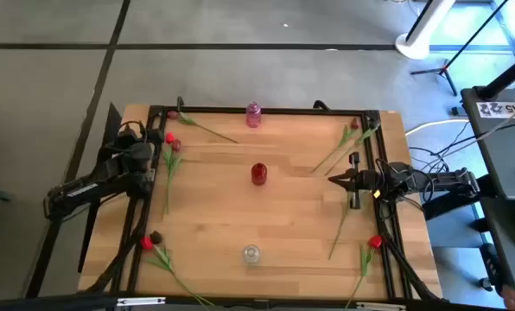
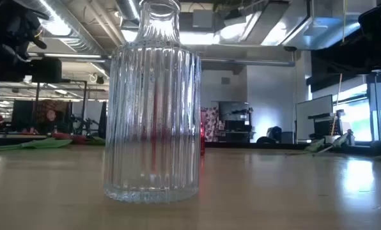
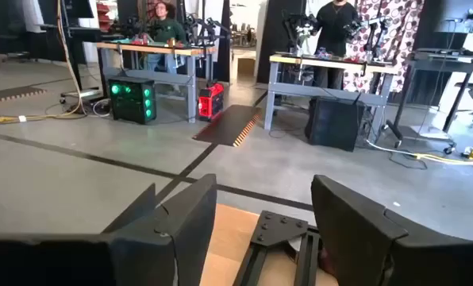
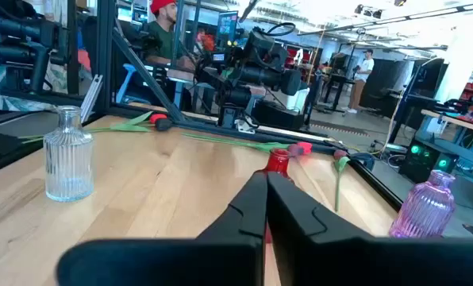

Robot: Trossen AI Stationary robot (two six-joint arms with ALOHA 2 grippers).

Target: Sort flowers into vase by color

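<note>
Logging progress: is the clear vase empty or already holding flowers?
Empty. The clear vase stands upright with no stems inside; the flowers lie on the table.

Premises: a robotics laboratory or workshop in an open industrial hall. Evidence: bare concrete floor (image 3: 78,171) marked with dark lines; exposed ceiling ducts (image 2: 82,38) and strip lighting; rows of wooden-topped workbenches (image 3: 153,52) carrying further robot arms (image 4: 256,67); persons (image 3: 332,24) working at them; cables (image 3: 38,111) trailing across the floor; a lit green equipment case (image 3: 132,99).
</note>
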